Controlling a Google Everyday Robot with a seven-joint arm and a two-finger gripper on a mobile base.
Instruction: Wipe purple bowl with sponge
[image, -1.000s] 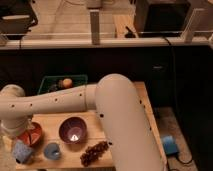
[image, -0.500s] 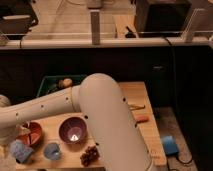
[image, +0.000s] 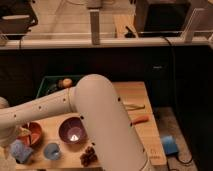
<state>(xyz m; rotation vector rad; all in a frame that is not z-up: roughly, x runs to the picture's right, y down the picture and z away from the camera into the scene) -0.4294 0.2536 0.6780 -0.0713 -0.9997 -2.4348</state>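
Note:
The purple bowl (image: 73, 131) sits upright on the wooden table (image: 137, 102), left of centre, with a small bright spot inside it. A blue sponge (image: 21, 150) lies at the table's front left corner. My arm sweeps from the bottom centre up and across to the left edge. Its end drops down at the far left, so my gripper (image: 7, 156) is right beside the sponge, left of the bowl and apart from it. The gripper is mostly cut off by the picture's edge.
A red-orange bowl (image: 32, 133) stands between sponge and purple bowl. A small blue cup (image: 51, 150) and dark grapes (image: 89, 156) lie in front. A green bin (image: 50, 85) holds an orange fruit (image: 66, 82). An orange stick (image: 140, 119) lies right; a blue object (image: 169, 145) is on the floor.
My arm has swung lower and further left, and its big link now covers more of the table's middle. The bowl, sponge and other objects have not moved.

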